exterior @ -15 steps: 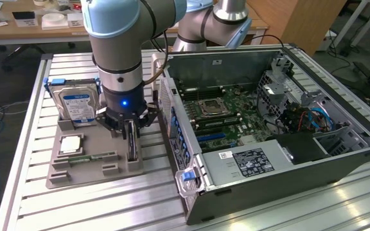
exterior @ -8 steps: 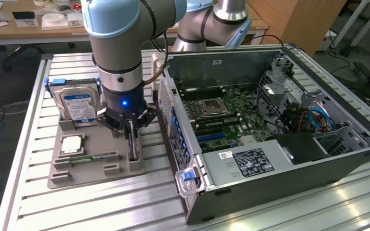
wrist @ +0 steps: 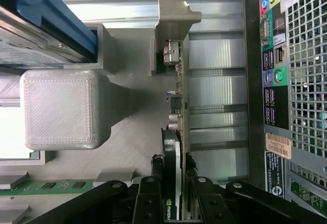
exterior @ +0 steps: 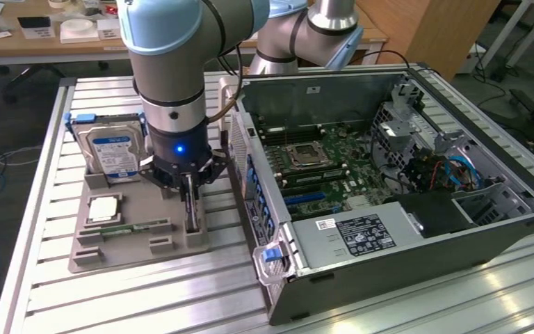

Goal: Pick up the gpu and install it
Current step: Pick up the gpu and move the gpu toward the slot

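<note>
Ok, tool: down on the gpu and clamped; black fingers press against both faces of the card in the wrist view.
gpu position: stands on its long edge in a slot of the grey tray, on the tray side nearest the case.
gpu in wrist view: edge-on, green board on one side, dark face on the other.
gpu seating: sits in the tray slot, not lifted clear as far as visible.
end bracket: silver, at the end of the card far from the fingers, with a port just past its bent tab.
tray: grey printed holder, lies flat on the surface, to the exterior view's left of the case.
hard drive: upright in the tray's back slot, blue label, blue clips on its sides; beside the arm, apart from the tool.
processor chip: flat in a tray pocket in front of the hard drive.
RAM stick: on its long edge in the tray, just in front of the processor chip; near the gpu, not touching.
case: lies on its side, panel off, motherboard open upward.
rear port panel: faces the tray, runs parallel to the card.
arm: comes down near vertical over the tray, blue light lit at the wrist.
surface: slatted aluminium, carries tray and case.
</note>
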